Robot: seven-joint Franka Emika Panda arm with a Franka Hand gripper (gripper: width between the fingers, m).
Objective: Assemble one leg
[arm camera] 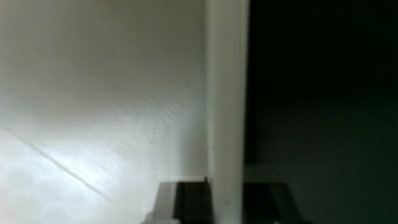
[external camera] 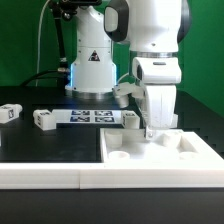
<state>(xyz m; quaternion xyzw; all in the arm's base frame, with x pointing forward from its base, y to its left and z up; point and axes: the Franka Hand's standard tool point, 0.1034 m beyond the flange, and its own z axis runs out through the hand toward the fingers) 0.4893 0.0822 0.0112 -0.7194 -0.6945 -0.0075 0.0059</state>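
Observation:
My gripper stands upright over the far edge of the large white square panel. In the wrist view its dark fingers sit tight against both sides of the panel's raised edge, so it is shut on that edge. The panel's flat face fills one side of that view and the dark table the other. Small white legs with square tags lie on the black table: one left of the marker board, one at the exterior view's far left, one just behind the gripper.
The marker board lies flat in front of the robot base. A long white ledge runs along the table's front, touching the panel's near side.

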